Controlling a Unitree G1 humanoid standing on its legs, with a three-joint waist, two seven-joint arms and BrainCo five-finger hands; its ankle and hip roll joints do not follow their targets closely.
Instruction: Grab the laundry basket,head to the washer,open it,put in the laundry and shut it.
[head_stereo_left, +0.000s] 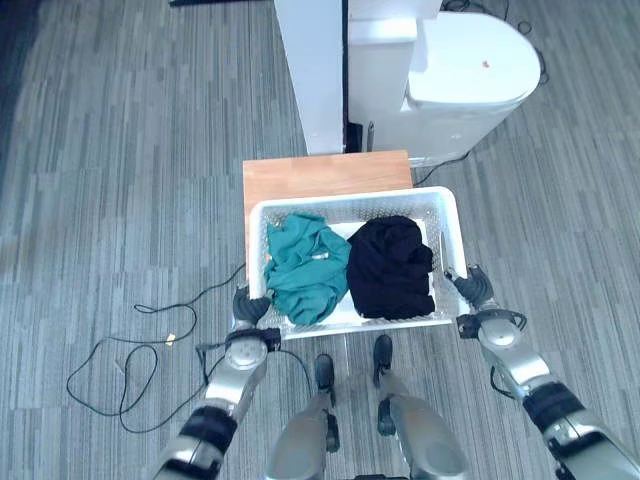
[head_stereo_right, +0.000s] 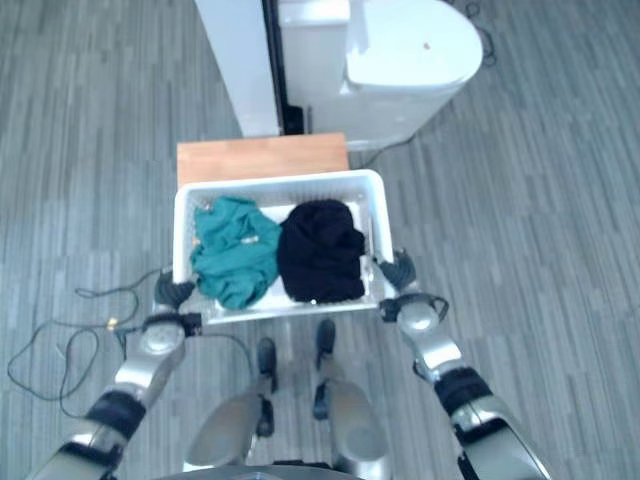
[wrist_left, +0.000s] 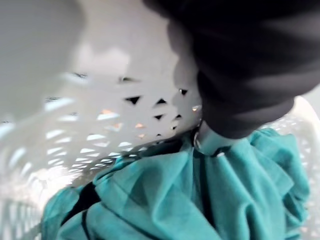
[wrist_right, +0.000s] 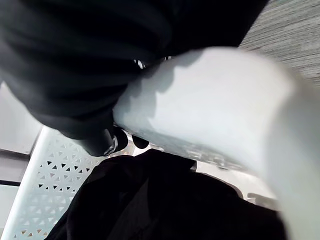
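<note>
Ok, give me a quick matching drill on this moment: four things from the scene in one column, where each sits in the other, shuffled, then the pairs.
Things:
1. teal clothes
2. black clothes
3. wooden table
4. right hand

Places:
A. at the basket's right rim
B. under the far end of the basket
C. left half of the basket
D. right half of the basket

Pairs: 1-C, 2-D, 3-B, 4-A. The white basket lies between both hands; the left hand is at its left rim.

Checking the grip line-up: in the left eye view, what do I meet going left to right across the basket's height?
Left hand → teal garment → black garment → right hand, with the white basket spanning between both hands.
</note>
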